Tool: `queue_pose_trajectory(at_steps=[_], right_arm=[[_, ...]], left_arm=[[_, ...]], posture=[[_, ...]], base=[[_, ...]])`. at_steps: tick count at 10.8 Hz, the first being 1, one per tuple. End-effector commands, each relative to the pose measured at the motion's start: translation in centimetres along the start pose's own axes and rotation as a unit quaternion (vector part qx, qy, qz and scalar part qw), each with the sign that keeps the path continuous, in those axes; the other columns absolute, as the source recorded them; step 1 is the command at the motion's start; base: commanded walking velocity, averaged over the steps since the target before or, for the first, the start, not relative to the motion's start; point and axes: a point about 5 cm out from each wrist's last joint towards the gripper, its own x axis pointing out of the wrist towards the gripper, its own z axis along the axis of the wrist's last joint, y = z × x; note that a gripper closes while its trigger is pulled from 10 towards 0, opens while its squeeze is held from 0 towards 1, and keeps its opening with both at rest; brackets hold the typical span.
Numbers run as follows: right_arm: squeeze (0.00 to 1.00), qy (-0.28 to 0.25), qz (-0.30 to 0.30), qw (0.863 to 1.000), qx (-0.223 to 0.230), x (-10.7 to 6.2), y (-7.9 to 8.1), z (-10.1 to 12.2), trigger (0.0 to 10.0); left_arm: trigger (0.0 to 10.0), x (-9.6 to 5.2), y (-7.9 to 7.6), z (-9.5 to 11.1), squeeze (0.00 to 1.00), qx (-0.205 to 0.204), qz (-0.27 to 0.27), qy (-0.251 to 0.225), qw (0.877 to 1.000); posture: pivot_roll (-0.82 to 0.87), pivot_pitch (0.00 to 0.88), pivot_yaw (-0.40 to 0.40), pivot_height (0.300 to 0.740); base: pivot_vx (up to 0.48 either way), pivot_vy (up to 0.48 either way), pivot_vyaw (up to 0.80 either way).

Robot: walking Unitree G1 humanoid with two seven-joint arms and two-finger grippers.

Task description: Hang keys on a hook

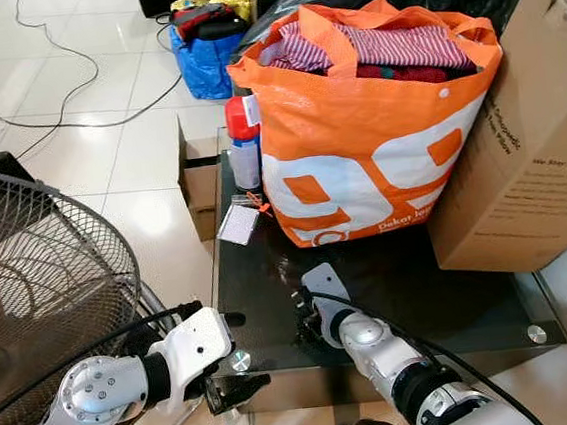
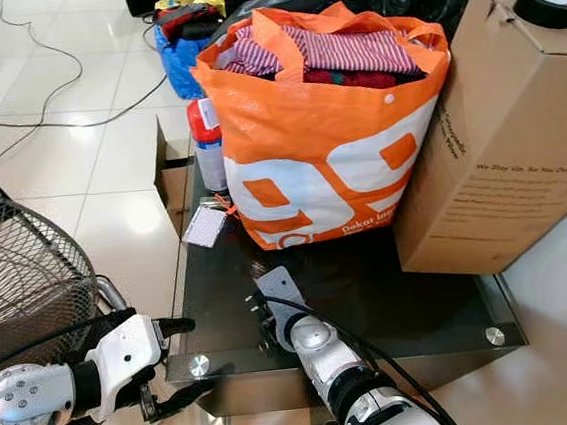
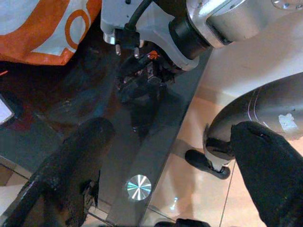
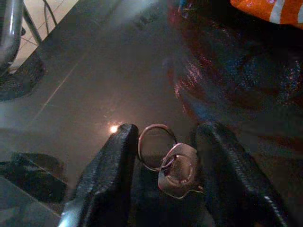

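Observation:
A key ring with keys (image 4: 171, 165) is held in my right gripper at the dark glass table (image 1: 423, 300) near its front edge. My right gripper (image 4: 168, 131) is down on the glass, closed on the keys, with one black finger (image 4: 106, 175) on each side. It also appears in the left eye view (image 1: 304, 319) and in the left wrist view (image 3: 142, 82). My left gripper (image 1: 222, 351) hovers open and holds nothing, just off the table's front left corner.
An orange bag of clothes (image 1: 356, 135) and a large cardboard box (image 1: 519, 150) fill the back of the table. A red-capped can (image 1: 244, 141) and a small tag (image 1: 238, 224) stand at the back left. A fan's wire guard (image 1: 39, 286) is close on my left.

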Motion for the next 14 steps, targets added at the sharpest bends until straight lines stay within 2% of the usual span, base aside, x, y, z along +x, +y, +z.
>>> queue_pose_trajectory(at_steps=[1, 7, 11, 12, 14], right_arm=[[0.00, 0.010, -0.009, 1.000, 0.016, -0.1, -0.5, -0.6, 0.0], [0.00, -0.016, -0.015, 0.999, 0.041, -0.2, -1.1, -0.1, 0.0], [0.00, -0.065, -0.021, 0.994, 0.083, -0.9, -2.6, 0.7, 0.0], [0.00, -0.084, -0.028, 0.991, 0.105, -1.1, -3.4, 1.1, 0.0], [0.00, -0.087, -0.028, 0.990, 0.107, -1.3, -3.7, 1.4, 0.0]], left_arm=[[10.0, 0.0, 0.0, 0.0, 0.00, 0.003, -0.003, 0.002, 1.000], [10.0, 0.2, 0.2, 0.1, 0.00, 0.006, -0.003, 0.001, 1.000], [10.0, 0.5, 1.1, 0.2, 0.00, 0.012, 0.014, -0.003, 1.000], [10.0, 0.6, 1.5, 0.3, 0.00, 0.016, 0.022, -0.004, 1.000], [10.0, 0.9, 1.9, 0.4, 0.00, 0.020, 0.026, -0.007, 0.999]], posture=[[0.01, 0.111, -0.040, 0.740], [0.01, 0.091, -0.029, 0.740], [0.04, 0.045, -0.035, 0.740], [0.05, 0.027, -0.036, 0.740], [0.06, 0.018, -0.035, 0.740]], base=[[0.000, 0.000, 0.00], [0.000, 0.000, 0.00], [0.000, 0.000, 0.00], [0.000, 0.000, 0.00], [0.000, 0.000, 0.00]])
